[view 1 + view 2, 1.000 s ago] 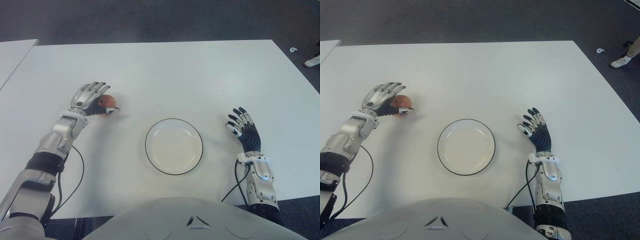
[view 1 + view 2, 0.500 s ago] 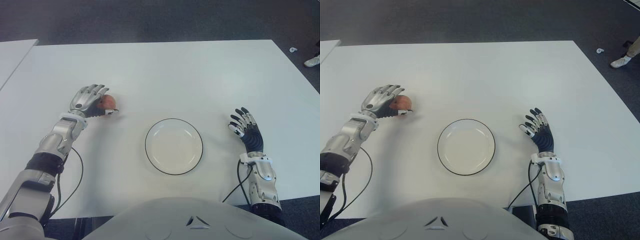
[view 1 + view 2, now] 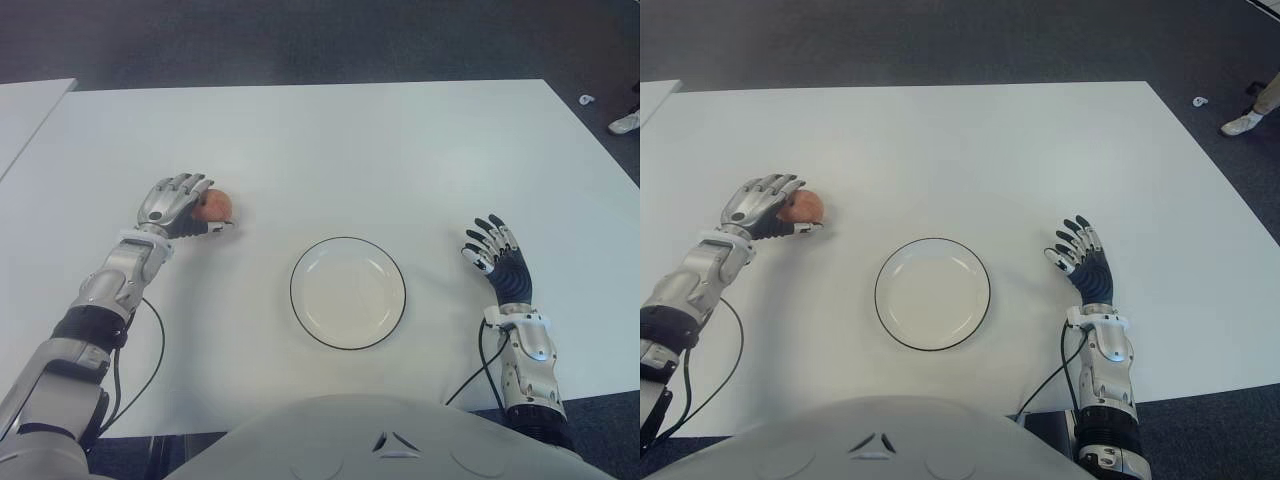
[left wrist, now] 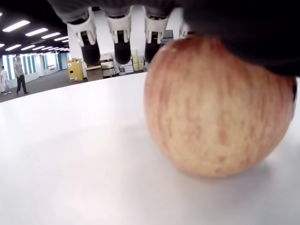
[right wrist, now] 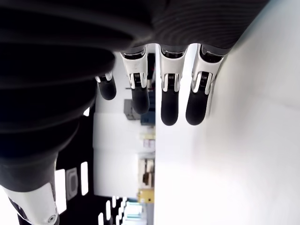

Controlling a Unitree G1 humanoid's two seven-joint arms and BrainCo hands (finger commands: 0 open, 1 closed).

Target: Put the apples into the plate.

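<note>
A red-yellow apple stands on the white table, left of the plate. My left hand cups it from the left, fingers held out straight along its far side and thumb under its near side. The left wrist view shows the apple pressed against the palm and touching the tabletop, with the fingertips past it. The white plate with a dark rim sits at the table's middle front and holds nothing. My right hand shows right of the plate, its fingers spread and holding nothing.
A second white table adjoins on the far left. Cables trail from both forearms near the table's front edge. A person's shoe shows on the dark floor at far right. A person stands far off.
My left hand has drawn slightly back towards me and its fingers are still spread beside the apple, which stays in place. The right hand has slid a little nearer and to the right.
</note>
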